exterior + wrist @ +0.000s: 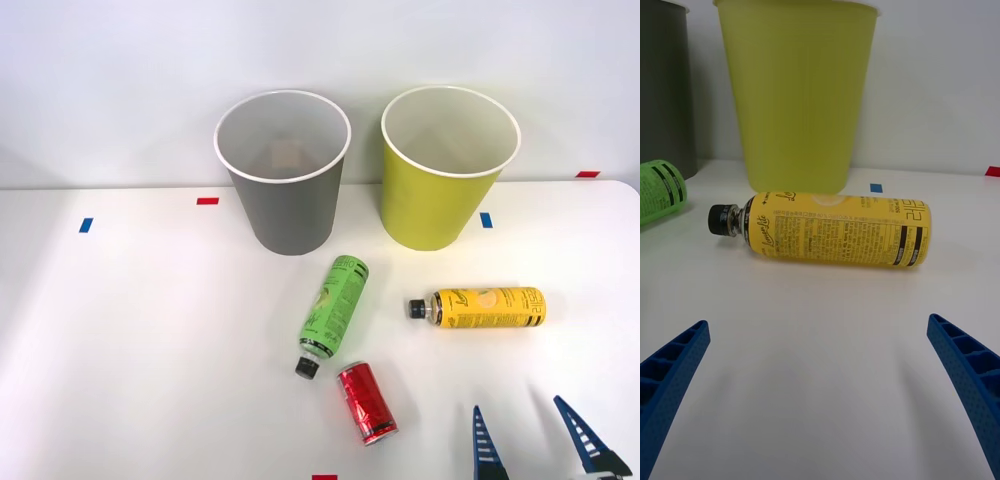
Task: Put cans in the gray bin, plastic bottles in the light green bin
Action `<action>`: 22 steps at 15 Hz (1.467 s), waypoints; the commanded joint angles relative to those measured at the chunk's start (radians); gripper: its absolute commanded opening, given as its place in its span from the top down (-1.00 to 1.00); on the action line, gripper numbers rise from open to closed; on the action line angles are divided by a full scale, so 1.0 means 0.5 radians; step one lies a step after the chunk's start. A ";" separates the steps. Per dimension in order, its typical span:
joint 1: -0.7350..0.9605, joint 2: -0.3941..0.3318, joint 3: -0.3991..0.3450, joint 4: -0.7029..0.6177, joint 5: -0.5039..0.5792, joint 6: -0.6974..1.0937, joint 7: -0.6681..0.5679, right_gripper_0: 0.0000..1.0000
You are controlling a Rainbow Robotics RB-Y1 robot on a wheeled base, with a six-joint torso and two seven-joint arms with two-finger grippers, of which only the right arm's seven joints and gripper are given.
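Observation:
The gray bin [283, 172] and the light green bin [449, 165] stand side by side at the back of the table. A green-labelled plastic bottle [334, 310] lies in front of the gray bin, cap toward me. A yellow plastic bottle [482, 308] lies on its side in front of the light green bin [800, 94], cap pointing left. A red can [366, 402] lies near the front edge. My right gripper [528, 432] hovers open near the front right, just short of the yellow bottle [836, 229], nothing between its fingers [968, 375]. The green bottle [659, 189] shows beside it.
The white table [140, 330] carries small red [207, 201] and blue [85, 225] tape marks along the back, plus a blue mark [486, 220] by the light green bin. A white wall rises behind the bins. The gray bin's side [665, 90] edges the wrist view.

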 commanded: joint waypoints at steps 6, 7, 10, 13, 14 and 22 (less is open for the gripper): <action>0.141 -0.111 0.135 -0.002 -0.106 -0.229 0.026 -1.00; 0.141 -0.111 0.138 0.001 -0.106 -0.229 0.033 -1.00; 0.160 -0.111 0.157 -0.002 -0.106 -0.226 0.026 -1.00; 0.160 -0.111 0.157 -0.002 -0.106 -0.226 0.026 -1.00; 0.160 -0.111 0.157 -0.002 -0.106 -0.226 0.026 -1.00; 0.160 -0.111 0.157 -0.002 -0.106 -0.226 0.026 -1.00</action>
